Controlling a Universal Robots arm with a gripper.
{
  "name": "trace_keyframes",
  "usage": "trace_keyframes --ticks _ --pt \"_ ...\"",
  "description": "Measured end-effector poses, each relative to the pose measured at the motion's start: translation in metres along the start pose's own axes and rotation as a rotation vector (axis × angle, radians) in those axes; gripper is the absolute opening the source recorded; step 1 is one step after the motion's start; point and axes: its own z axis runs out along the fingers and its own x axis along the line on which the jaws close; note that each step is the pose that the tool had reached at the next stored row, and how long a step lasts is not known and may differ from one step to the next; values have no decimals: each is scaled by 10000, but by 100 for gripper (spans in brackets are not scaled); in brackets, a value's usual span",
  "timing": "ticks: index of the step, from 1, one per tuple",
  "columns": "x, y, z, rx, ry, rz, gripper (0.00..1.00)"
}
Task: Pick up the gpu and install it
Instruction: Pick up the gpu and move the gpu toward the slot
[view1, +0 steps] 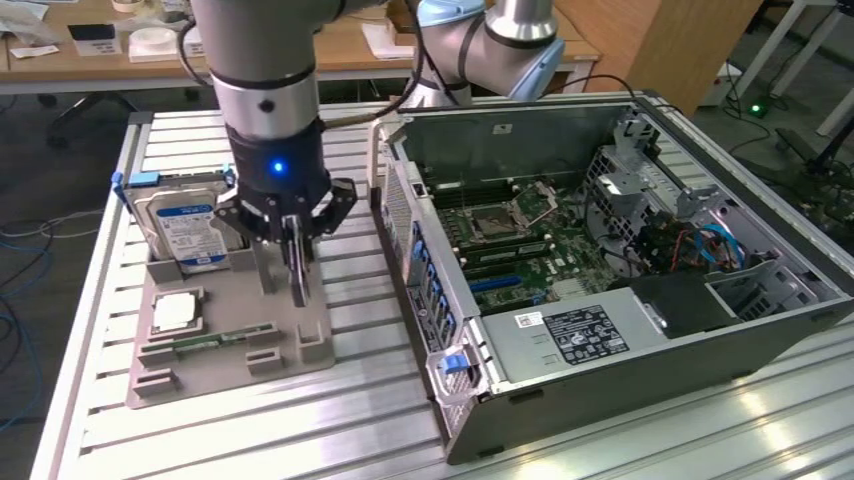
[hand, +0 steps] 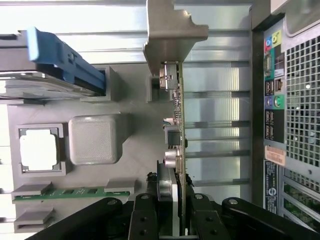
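Black fingers (hand: 144, 215) of your gripper (view1: 296, 240) are clamped on the gpu (view1: 298, 275), one on each face. Gpu is upright and edge-on to the wrist, silver bracket (hand: 172, 30) at the end away from the gripper. It stands over the grey tray (view1: 227, 375); you can't tell whether it is seated in its slot or clear of it. Hard drive (view1: 184, 225) is just beside it, toward the exterior view's left. Chip (view1: 176, 312) lies flat and memory stick (view1: 207, 343) stands on edge on the same tray. Open case (view1: 601, 260) sits at the exterior view's right on the slatted table (view1: 334, 440).
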Motion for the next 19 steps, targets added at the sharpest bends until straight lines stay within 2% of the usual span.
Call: trace_keyframes --ticks 19 --pt "-15 15 -864 -15 0 0 28"
